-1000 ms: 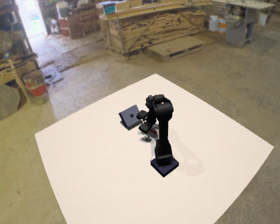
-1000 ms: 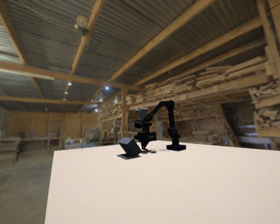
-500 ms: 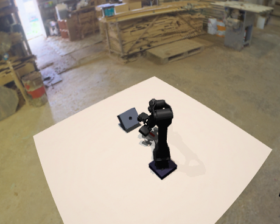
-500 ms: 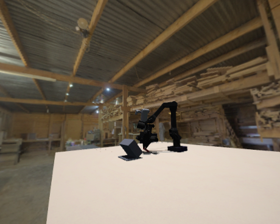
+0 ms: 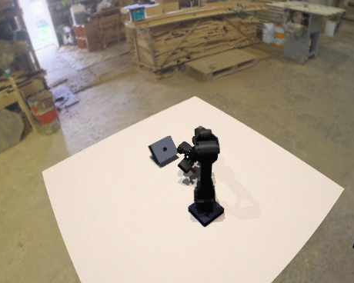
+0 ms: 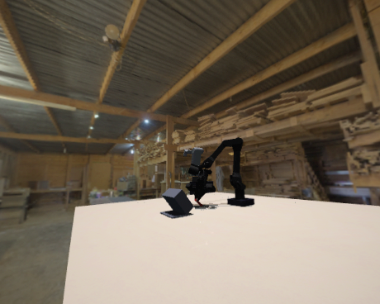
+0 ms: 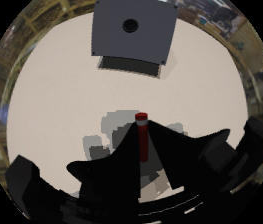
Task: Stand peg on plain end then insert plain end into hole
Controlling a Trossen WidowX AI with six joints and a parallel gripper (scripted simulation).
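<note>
The red peg [image 5: 193, 170] [image 6: 198, 202] [image 7: 143, 145] is held by my gripper [image 6: 197, 198] [image 7: 141, 124], which is shut on it. In the wrist view its white-banded end lies at the fingertips and its red length runs back between the fingers. In the exterior view the peg is slanted, low over the table; whether its lower end touches the table cannot be told. The sloped panel [image 5: 159, 154] [image 6: 178, 201] [image 7: 111, 42] stands a little beyond the gripper. Its one hole [image 5: 165, 149] [image 7: 130, 25] is dark and empty, and faces the gripper side.
The arm's base [image 5: 205, 211] [image 6: 240, 201] stands on the pale table [image 5: 123, 215] [image 6: 219, 256], on the other side of the gripper from the panel. The shadow of the gripper falls on the table between the fingers and the panel's foot.
</note>
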